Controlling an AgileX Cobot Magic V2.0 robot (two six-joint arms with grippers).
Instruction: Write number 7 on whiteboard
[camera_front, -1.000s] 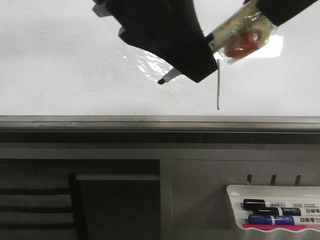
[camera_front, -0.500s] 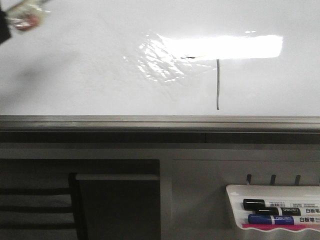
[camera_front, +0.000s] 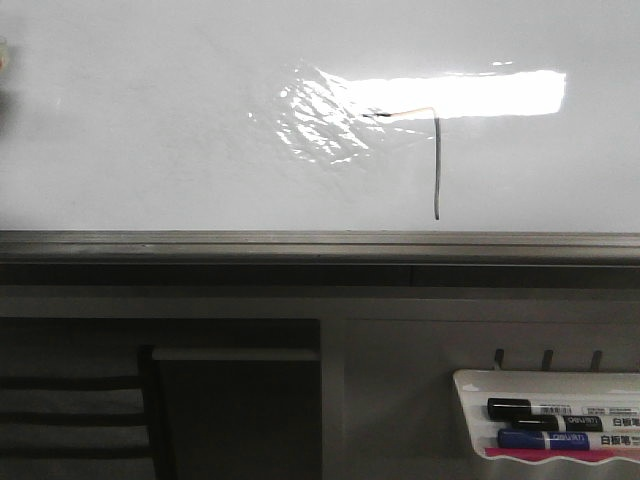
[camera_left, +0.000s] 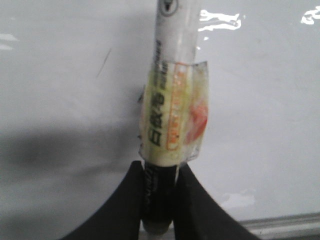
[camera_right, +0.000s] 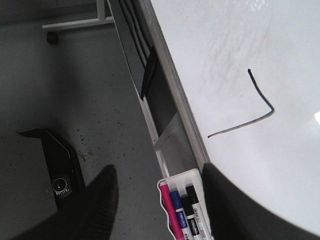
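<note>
At the far left edge of the front view only a sliver of something pale shows against the whiteboard (camera_front: 150, 120), too little of it for me to name. My left pincer (camera_left: 159, 200) is seen properly only from its own wrist camera: its two black fingers (camera_left: 125, 205) are clenched on a white marker (camera_left: 170, 100), pinching the barrel near its dark end. A band of clear tape with an orange patch is wrapped round the marker just beyond my fingertips, and printed characters run along the barrel. The marker points away from me across the glossy white surface, and my shadow lies grey on the board beside it.

Moving right along the front view, a bright rectangular glare patch sits on the board, with rippled reflections at its left end. The number 7 (camera_front: 436, 165) is at the glare's lower edge, right of the board's middle: a short faint bar runs right from the ripples and meets a longer dark line that drops straight towards the grey frame (camera_front: 320, 243) and stops just short of it.

Below the frame, at the lower right, a white tray (camera_front: 470, 385) holds a black pen (camera_front: 535, 410) and a blue pen (camera_front: 545, 438) lying sideways.

My right pincer (camera_right: 160, 200) is released, its dark fingers (camera_right: 100, 200) well apart, with the tray and the two strokes visible between and beyond them
</note>
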